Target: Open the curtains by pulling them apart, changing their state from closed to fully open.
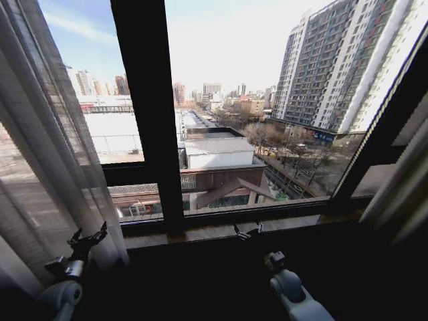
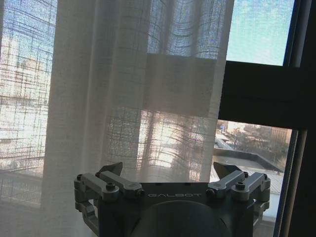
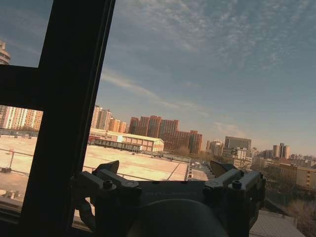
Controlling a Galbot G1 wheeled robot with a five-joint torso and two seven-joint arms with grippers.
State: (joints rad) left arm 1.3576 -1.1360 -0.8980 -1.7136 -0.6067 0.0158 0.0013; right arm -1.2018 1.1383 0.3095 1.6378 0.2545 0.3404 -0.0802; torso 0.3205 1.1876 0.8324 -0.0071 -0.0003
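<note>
The curtains hang apart in the head view. The sheer white left panel [image 1: 47, 154] is bunched against the left side and the right panel [image 1: 401, 190] is at the right edge. My left gripper [image 1: 89, 236] is open, low down just in front of the left panel's inner edge, with nothing between its fingers. In the left wrist view that gripper [image 2: 168, 170] faces the pleated fabric [image 2: 133, 98] close up, and the jaws are spread. My right gripper [image 1: 249, 231] hovers open near the sill below the centre pane. In the right wrist view this gripper [image 3: 165, 168] points out at the glass.
A thick black window frame bar [image 1: 150, 107] rises between the panes, crossed by a horizontal bar [image 1: 127, 172]. The same upright bar [image 3: 69, 108] is close by in the right wrist view. A dark sill [image 1: 221, 231] runs along the bottom. Outside are city buildings.
</note>
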